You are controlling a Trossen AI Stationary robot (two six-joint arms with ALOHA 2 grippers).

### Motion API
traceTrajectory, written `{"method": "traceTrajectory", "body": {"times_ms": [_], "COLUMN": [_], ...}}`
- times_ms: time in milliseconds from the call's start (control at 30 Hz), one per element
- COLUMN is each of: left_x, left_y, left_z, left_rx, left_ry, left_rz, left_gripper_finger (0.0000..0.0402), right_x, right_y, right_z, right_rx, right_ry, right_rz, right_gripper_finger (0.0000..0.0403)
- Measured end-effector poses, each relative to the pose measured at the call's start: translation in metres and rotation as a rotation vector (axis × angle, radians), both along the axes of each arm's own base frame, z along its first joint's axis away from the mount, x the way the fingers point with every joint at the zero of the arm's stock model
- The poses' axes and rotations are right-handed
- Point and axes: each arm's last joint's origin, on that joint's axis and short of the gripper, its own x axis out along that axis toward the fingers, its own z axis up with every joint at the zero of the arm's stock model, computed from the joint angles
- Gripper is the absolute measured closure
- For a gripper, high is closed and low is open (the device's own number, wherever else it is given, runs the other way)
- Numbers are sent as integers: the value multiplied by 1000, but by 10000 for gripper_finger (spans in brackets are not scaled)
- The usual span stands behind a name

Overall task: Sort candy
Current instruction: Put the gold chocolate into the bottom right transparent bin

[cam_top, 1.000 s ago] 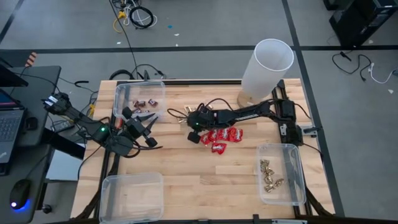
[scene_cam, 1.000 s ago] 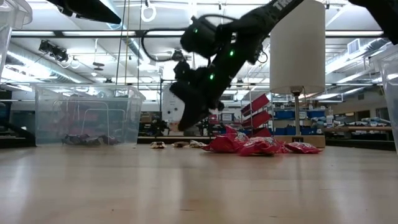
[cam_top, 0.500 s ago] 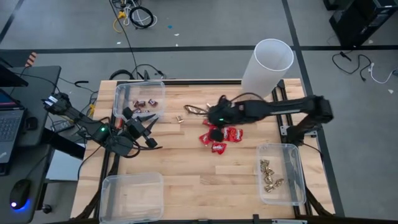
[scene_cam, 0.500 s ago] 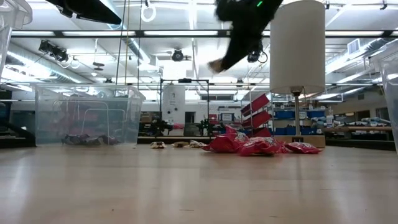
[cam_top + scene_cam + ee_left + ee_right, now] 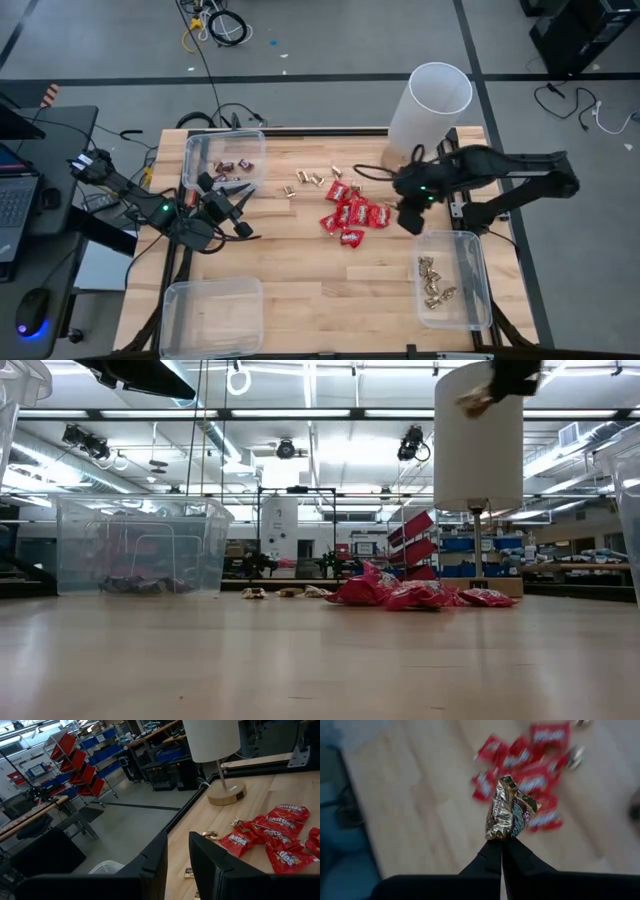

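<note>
Transfer step is being judged as the one in hand: a gold-foil piece [image 5: 511,815] is being pinched at its lower edge by the clenched tips of the right gripper [image 5: 409,222], lifted well clear of the table [image 5: 300,270]. In the high view the gripper is being held just beside the far rim of the clear bin [image 5: 478,262] w/ gold pieces [image 5: 432,280], not yet over its inside. Next move, by judgement: gripper needs to be carried a bit further over that bin, then released so the piece is dropped among its like; a drop too early would likely be landing it on the rim or the table.

Left gripper [image 5: 232,198] is being kept waiting just beside the bin at the far left corner [image 5: 200,150]; its fingers [image 5: 150,870] are being shown apart w/ nothing between them.

Containers, rel. to the right gripper:
- bin just beside it: several gold pieces are being held inside.
- far-left bin, well apart: a few dark mini bars [image 5: 236,164] are lying in it.
- third bin [image 5: 210,315], well apart at the near left: nothing is being held inside.

Still unsorted: red packets [image 5: 352,215] are lying in a heap near the gripper, and a few small pieces [image 5: 310,180] are lying beyond them. A white lamp [image 5: 428,110] is standing near.
</note>
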Motion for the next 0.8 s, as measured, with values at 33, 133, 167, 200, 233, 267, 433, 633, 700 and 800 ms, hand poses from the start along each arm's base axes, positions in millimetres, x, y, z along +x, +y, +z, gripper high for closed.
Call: {"method": "traceTrajectory", "body": {"times_ms": [33,133,167,200,233,267,433,633,700,800], "left_x": [0,0,0,0,0,0,0,0,0,0], "left_y": [0,0,0,0,0,0,0,0,0,0], "left_z": [0,0,0,0,0,0,0,0,0,0], "left_rx": [0,0,0,-1,0,-1,0,0,0,-2], "left_ry": [0,0,0,-1,-1,-1,0,-1,0,-2], "left_rz": [0,0,0,0,0,0,0,0,1,1], "left_gripper_finger": [319,319,319,319,319,319,319,319,319,319], "right_x": [-5,-17,-20,-24,-28,-32,-42,-43,-45,-46], "right_y": [1,7,9,11,13,16,29,42,47,54], "right_z": [1,3,2,1,0,-1,-8,-11,-12,-13], "right_rx": [31,105,115,117,117,121,236,315,319,307], "right_ry": [10,56,85,122,166,214,343,437,448,464], "right_rz": [-4,11,22,31,36,35,41,-21,-17,3], "right_gripper_finger": [403,403,403,403,403,403,403,403,403,403]}}
